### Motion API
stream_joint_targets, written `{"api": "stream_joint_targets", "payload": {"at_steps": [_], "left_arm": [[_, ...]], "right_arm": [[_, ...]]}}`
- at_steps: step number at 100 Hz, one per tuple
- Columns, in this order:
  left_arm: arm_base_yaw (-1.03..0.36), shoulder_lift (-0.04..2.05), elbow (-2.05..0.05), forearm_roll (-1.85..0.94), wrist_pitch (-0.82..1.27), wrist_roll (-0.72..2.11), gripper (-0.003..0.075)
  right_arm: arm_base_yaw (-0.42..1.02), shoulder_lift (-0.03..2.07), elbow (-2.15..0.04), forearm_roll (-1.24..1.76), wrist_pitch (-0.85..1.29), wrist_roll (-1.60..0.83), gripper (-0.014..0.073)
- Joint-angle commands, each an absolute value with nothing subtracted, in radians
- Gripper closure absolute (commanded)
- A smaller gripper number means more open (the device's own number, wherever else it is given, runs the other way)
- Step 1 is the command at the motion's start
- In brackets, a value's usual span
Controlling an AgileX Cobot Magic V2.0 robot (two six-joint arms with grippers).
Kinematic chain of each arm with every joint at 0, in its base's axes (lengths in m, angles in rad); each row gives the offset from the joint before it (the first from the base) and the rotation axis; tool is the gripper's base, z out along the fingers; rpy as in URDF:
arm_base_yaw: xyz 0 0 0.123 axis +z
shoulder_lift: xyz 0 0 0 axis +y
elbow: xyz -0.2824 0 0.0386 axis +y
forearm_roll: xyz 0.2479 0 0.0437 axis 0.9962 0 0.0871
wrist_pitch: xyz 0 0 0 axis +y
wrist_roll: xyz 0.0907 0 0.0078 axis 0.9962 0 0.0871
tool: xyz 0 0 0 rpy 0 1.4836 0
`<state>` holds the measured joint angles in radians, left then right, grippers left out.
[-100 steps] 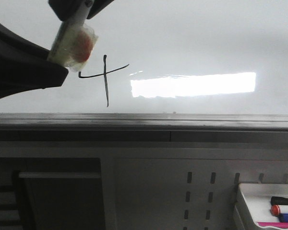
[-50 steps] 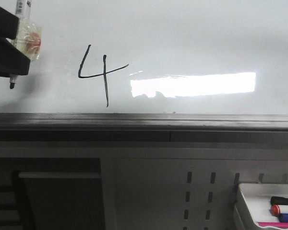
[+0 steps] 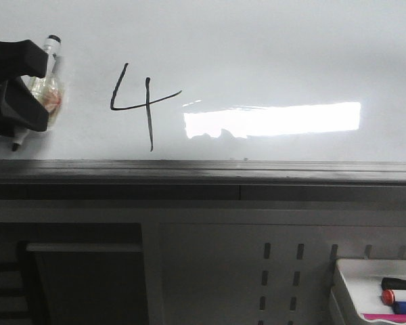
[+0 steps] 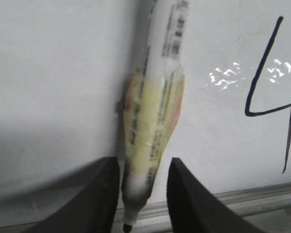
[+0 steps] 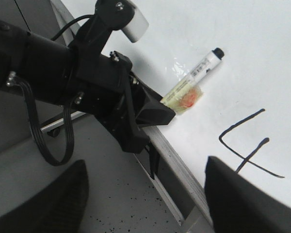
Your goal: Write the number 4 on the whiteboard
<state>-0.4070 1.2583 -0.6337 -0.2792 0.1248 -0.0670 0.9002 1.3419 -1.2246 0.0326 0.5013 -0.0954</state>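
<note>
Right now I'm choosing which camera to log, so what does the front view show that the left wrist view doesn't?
Only the front view shows the tray of spare markers and the bright reflection on the whiteboard. Only the left wrist view shows the barcode label on the released marker. Both show the number 4, the marker between the left gripper's fingers, and the board's rail.

The left claw (image 3: 28, 112) with its marker (image 3: 42, 91) has dropped lower, uncovering the number 4 (image 3: 141, 105).
</note>
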Motion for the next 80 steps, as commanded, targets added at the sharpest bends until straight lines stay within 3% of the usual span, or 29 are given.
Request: {"api": "stream_joint_targets", "payload": {"at_steps": [1,20,27,42,58,80], "left_arm": [[-0.405,1.24,-0.67,-0.29,0.048,-0.076,0.041],[-0.405,1.193,-0.67,-0.278,0.046,-0.076,0.0412],[-0.405,1.142,-0.67,-0.262,0.042,-0.074,0.0423],[-0.405,0.978,-0.659,-0.168,0.042,-0.056,0.0517],[-0.405,0.772,-0.603,-0.088,0.033,-0.056,0.0738],[-0.405,0.482,-0.441,-0.082,0.026,-0.011,0.074]], "right_arm": [[0.899,1.297,-1.257,0.023,0.435,-0.105,0.0146],[0.895,1.262,-1.253,0.01,0.451,-0.105,0.0188],[0.886,1.236,-1.238,0.01,0.451,-0.105,0.0302],[0.868,1.151,-1.151,0.008,0.418,-0.105,0.0664],[0.868,1.021,-1.003,-0.006,0.31,-0.105,0.0658],[0.868,0.783,-0.727,-0.035,0.117,-0.105,0.0658]]}}
